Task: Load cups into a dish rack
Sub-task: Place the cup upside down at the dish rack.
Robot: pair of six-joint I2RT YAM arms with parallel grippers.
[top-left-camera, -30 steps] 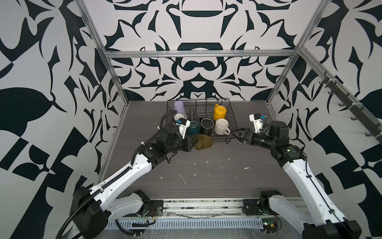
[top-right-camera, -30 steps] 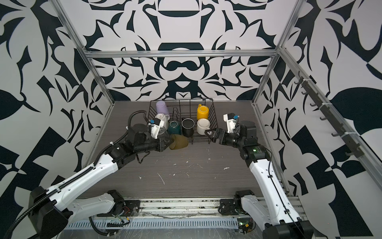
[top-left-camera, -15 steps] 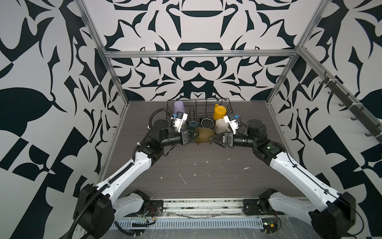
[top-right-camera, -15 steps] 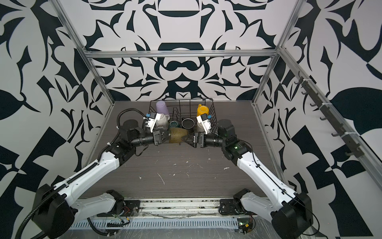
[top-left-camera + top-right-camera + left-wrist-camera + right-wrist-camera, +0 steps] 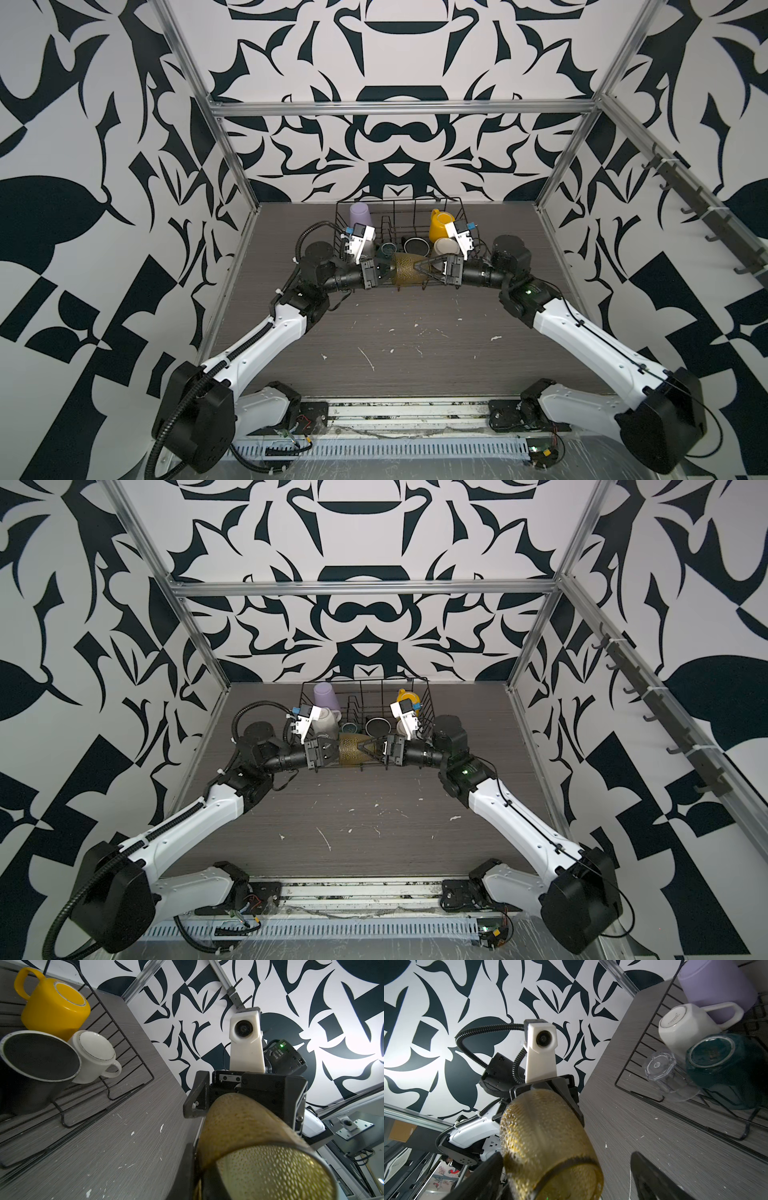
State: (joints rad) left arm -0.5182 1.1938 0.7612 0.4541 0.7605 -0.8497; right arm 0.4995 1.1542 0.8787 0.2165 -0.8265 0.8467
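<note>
At centre frame, the right tool (image 5: 419, 270), spread wide, has been brought around the olive-brown cup (image 5: 404, 271) gripped by the left tool (image 5: 384, 270); a handover is judged underway.

In both top views the rack (image 5: 388, 222) sits at the back of the table (image 5: 395, 345), just above frame centre. A tumbler (image 5: 360, 214) stands in its upper left corner and a mug (image 5: 439, 224) in its upper right. A row of mugs (image 5: 415, 246) runs along its lower edge. Just below that edge a cup (image 5: 405, 270) lies sideways, with the left pincer (image 5: 385, 269) at its left end and the right pincer (image 5: 419, 269) at its right. The right wrist view shows a glass (image 5: 660, 1068) in the rack corner nearest the left pincer.
</note>
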